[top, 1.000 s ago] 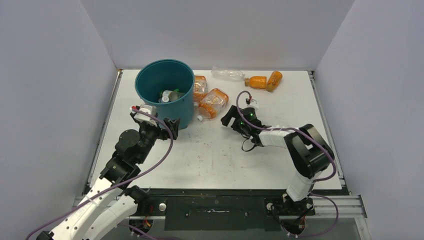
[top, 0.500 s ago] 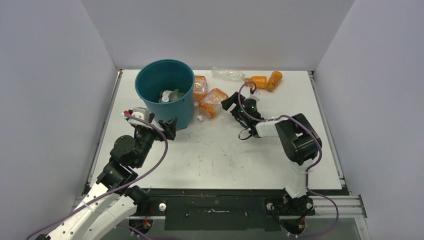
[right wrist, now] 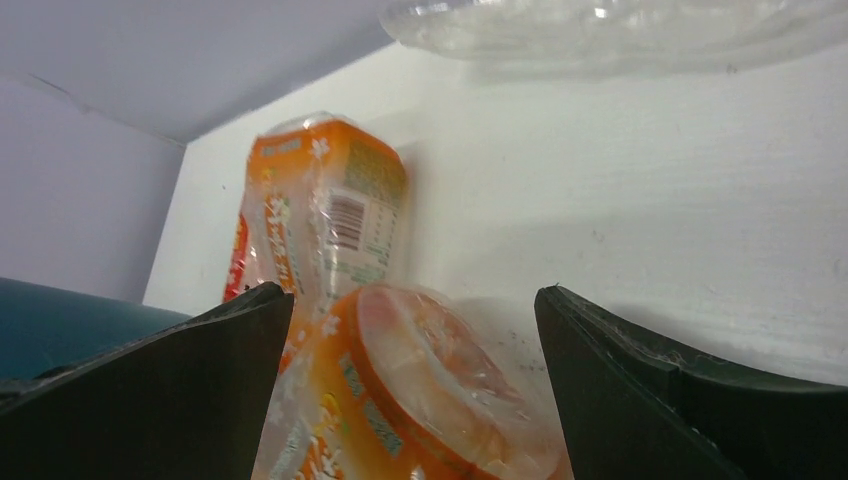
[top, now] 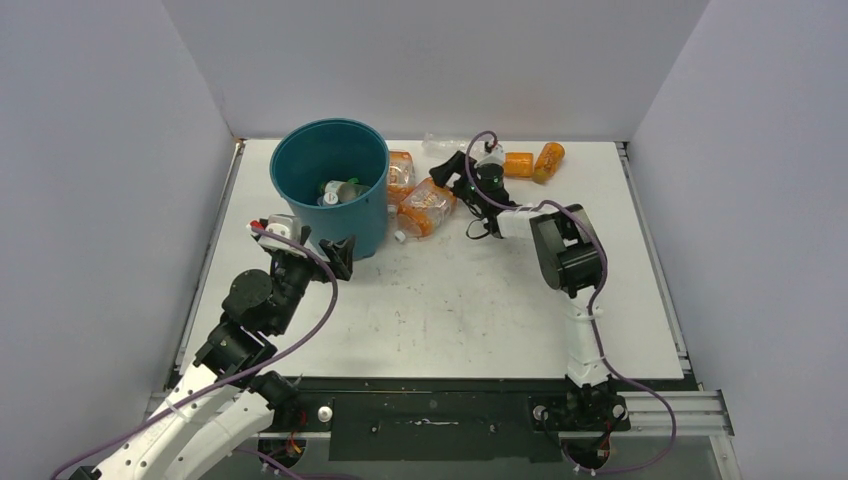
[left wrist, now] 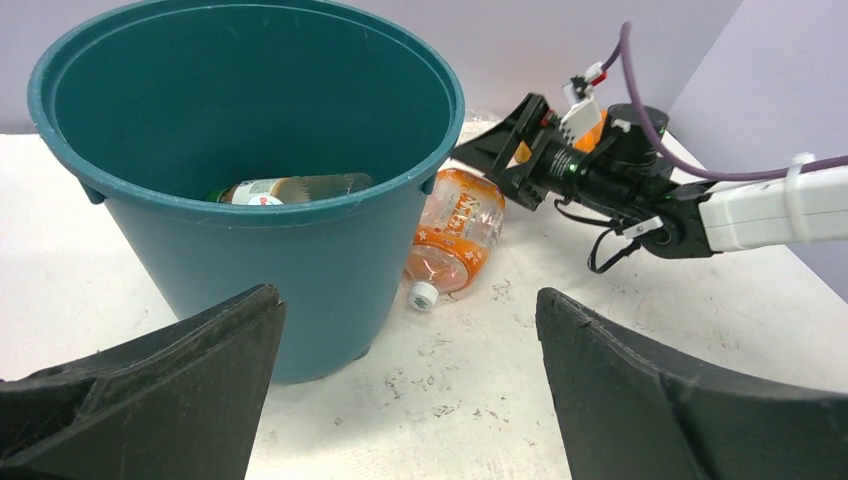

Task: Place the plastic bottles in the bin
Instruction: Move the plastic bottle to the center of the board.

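- The bin (top: 362, 218) stands near the far-left corner of the surface (top: 450, 300), with a few bottles (top: 340, 189) already inside.
- Just right of the bin, a labelled bottle (top: 427, 207) lies on its side, cap toward the near edge. A second labelled one (top: 400, 172) sits right behind it.
- Along the far edge are a clear bottle (top: 440, 146) and two orange bottles (top: 517, 163).
- The right end effector (top: 457, 181) is low and spread wide. The labelled bottle's base sits just beyond its fingers, not between them, so it holds nothing.
- The left end effector (top: 310, 245) is also wide and empty, on the bin's near side.
- The bottle looks empty and thin-walled, so it is probably very light and easy to dent.
- Its film label is likely slick, and lying down it can roll or skid away from a one-sided touch.
- The best hold is probably across the body just above the base, squeezing gently.
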`<act>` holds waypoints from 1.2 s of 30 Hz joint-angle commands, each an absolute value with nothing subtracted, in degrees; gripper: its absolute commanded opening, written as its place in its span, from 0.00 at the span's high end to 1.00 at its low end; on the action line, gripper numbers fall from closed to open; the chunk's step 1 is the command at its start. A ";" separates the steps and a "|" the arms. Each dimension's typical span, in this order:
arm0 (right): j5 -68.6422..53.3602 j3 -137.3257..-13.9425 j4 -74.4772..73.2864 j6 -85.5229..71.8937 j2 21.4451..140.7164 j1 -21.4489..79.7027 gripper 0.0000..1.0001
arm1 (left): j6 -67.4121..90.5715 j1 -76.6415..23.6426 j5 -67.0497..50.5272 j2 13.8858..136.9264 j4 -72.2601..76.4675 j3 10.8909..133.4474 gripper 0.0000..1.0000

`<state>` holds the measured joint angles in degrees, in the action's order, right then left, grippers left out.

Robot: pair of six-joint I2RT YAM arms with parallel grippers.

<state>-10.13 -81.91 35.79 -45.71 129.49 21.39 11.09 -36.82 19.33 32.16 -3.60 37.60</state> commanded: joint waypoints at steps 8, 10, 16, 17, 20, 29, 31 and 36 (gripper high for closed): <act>-17.20 -66.86 45.09 -45.92 123.59 22.56 0.16 | 10.26 -36.05 16.62 34.31 -0.83 38.52 0.04; -16.48 -60.26 48.84 -46.76 120.47 22.80 0.20 | 10.56 -35.72 15.28 34.41 -0.88 38.51 0.04; -13.29 -38.70 57.13 -51.82 108.54 24.33 0.06 | 11.88 -35.20 11.80 35.77 -0.87 38.43 0.04; -12.13 -37.02 53.89 -50.55 106.22 25.12 0.03 | 12.12 -35.24 10.68 36.49 -0.88 38.69 0.04; -9.33 -33.16 48.67 -46.74 98.37 27.15 0.00 | 13.60 -35.80 6.57 39.14 -1.62 39.82 0.04; -8.84 -32.69 43.84 -42.20 90.64 25.60 0.04 | 36.54 -42.83 4.97 46.05 -3.42 35.11 0.00; -8.92 -34.87 43.93 -42.67 91.98 25.76 0.03 | 43.32 -44.96 6.34 47.22 0.88 30.39 0.06; -8.81 -42.73 42.09 -42.81 99.30 27.15 0.02 | 52.25 -51.78 16.39 51.57 10.95 23.35 0.08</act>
